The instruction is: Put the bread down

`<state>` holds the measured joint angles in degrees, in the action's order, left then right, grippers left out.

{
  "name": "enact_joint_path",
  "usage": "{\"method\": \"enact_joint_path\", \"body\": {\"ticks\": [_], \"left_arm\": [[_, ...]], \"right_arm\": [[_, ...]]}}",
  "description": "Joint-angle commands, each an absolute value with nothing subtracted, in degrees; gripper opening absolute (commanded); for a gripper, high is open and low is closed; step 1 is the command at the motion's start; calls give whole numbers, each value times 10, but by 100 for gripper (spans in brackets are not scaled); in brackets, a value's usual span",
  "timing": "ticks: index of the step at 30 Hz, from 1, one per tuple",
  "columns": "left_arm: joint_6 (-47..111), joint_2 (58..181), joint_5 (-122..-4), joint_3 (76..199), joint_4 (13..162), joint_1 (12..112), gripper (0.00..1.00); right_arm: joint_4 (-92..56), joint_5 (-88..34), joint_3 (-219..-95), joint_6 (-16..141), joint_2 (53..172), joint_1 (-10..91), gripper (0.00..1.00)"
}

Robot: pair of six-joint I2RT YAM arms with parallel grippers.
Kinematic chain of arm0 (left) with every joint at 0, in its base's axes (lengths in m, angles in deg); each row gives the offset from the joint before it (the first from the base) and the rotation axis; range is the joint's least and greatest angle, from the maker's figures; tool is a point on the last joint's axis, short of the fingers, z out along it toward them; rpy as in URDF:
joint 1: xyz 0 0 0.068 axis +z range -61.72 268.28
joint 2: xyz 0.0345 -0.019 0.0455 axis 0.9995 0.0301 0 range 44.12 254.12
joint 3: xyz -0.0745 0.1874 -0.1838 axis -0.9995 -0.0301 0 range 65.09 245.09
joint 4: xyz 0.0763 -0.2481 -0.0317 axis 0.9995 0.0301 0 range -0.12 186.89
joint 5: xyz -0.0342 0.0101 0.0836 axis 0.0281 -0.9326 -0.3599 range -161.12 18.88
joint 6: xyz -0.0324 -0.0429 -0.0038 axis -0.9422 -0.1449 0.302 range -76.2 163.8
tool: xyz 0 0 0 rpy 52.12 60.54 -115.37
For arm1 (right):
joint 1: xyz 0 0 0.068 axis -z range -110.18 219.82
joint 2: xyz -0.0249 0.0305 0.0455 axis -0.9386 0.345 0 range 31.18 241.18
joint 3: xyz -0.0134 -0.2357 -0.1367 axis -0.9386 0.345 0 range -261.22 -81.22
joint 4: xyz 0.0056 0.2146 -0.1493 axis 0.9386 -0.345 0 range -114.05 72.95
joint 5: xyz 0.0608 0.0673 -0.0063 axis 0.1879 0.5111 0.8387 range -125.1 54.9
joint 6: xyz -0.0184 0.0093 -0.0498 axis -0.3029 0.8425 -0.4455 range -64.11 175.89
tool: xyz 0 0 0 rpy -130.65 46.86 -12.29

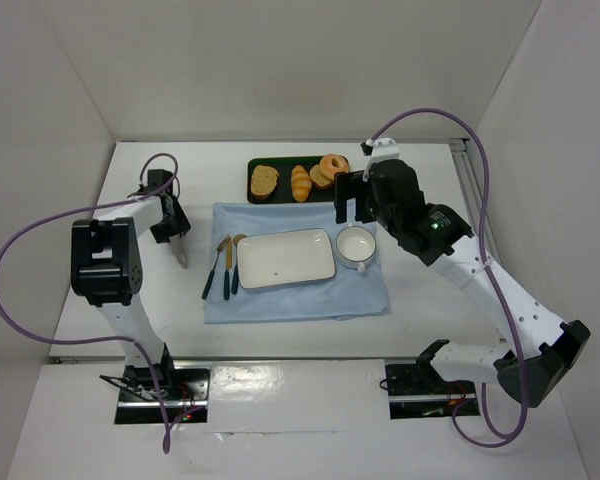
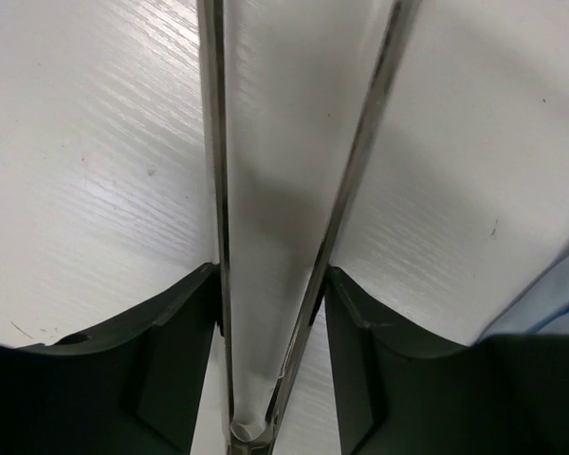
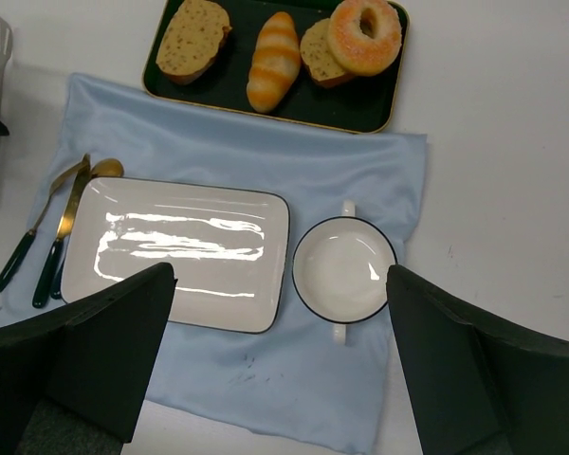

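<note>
The bread (image 1: pixel 265 180) is a golden-brown toast slice lying at the left end of a dark tray (image 1: pixel 283 163) at the back; it also shows in the right wrist view (image 3: pixel 193 38). My right gripper (image 1: pixel 347 207) is open and empty, hovering above the blue cloth between the white rectangular plate (image 3: pixel 273 248) and the white bowl (image 3: pixel 344 268), short of the tray. In its own view my right gripper (image 3: pixel 277 284) has its jaws wide apart. My left gripper (image 1: pixel 169 226) is over the bare table left of the cloth, closing on metal tongs (image 2: pixel 218 190).
The tray (image 3: pixel 372 104) also holds a striped yellow roll (image 3: pixel 271 59), a donut (image 3: pixel 364 34) and a second slice (image 3: pixel 315 59) under it. A fork, knife and spoon (image 1: pixel 223 265) lie left of the plate (image 1: pixel 328 262) on the blue cloth (image 1: pixel 300 300). White walls surround the table.
</note>
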<state>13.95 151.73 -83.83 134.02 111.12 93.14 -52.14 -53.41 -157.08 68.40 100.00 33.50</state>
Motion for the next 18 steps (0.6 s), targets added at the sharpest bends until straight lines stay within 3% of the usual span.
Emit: {"method": "enact_joint_path", "body": {"ticks": [1,18], "left_arm": [[142,1521,-760,1323,1149,932,58],[142,1285,-737,1407,1257,825,57]], "right_arm": [[-496,-542,-1576,684,984,339,100],[-450,-499,-1528,700,973,339,100]]}}
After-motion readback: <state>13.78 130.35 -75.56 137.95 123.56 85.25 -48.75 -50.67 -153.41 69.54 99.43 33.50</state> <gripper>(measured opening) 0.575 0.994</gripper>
